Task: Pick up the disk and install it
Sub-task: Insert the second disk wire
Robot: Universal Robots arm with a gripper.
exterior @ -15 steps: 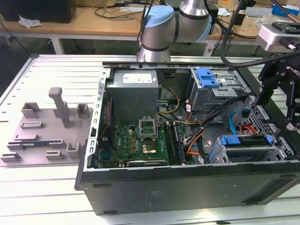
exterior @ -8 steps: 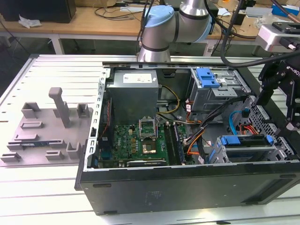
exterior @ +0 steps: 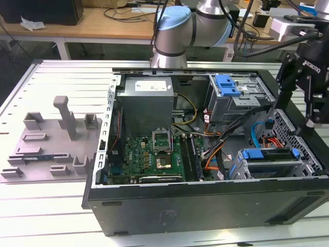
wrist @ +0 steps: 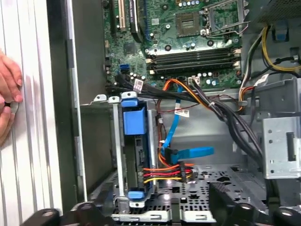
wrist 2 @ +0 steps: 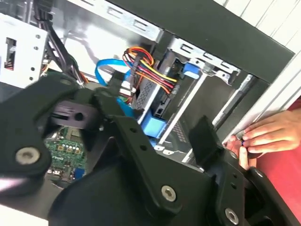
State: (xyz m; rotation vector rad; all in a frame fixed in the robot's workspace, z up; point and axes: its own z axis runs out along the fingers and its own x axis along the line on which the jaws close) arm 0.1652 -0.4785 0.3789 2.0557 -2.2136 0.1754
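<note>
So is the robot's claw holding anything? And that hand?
Gripper: empty, fully open.
Hand: over the table beside the case.

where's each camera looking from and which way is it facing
Exterior view: off the arm, high, looking down into the open computer case; the arm's grey-blue joint and the gripper at the exterior view's right show.
First wrist view: on the arm above the case, facing down at the disk in its bay and the motherboard; a person's hand shows at the edge.
Second wrist view: behind the gripper's black linkage, angled into the bay.
Shared: both wrist views show the disk and the hand.
</note>
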